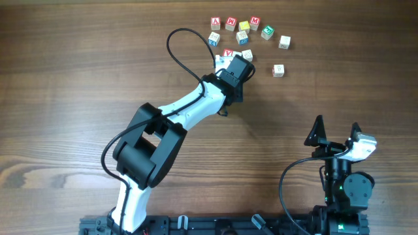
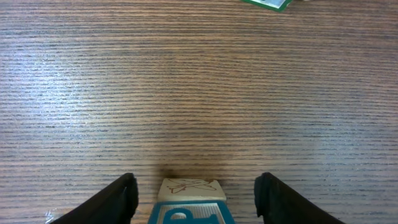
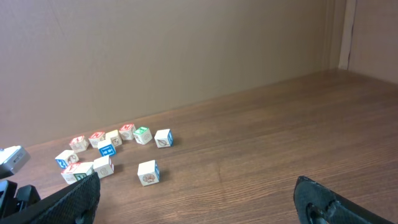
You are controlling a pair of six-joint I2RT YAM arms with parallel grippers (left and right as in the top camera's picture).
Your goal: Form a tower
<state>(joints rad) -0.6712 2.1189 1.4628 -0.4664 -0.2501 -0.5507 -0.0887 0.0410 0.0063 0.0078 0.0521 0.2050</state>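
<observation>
Blue-faced letter cube (image 2: 186, 214) is flanked, untouched, by spread fingers (image 2: 118, 200) of left gripper (image 2: 194, 182); right gripper (image 1: 337, 124) is seen wide open.

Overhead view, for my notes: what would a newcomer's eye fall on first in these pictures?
The left gripper, far out across the wooden table, stands open around a letter cube without touching it. Beside it lies a scatter of loose letter cubes with red, green and blue faces. The right gripper hangs wide open at the near right, away from them.
</observation>
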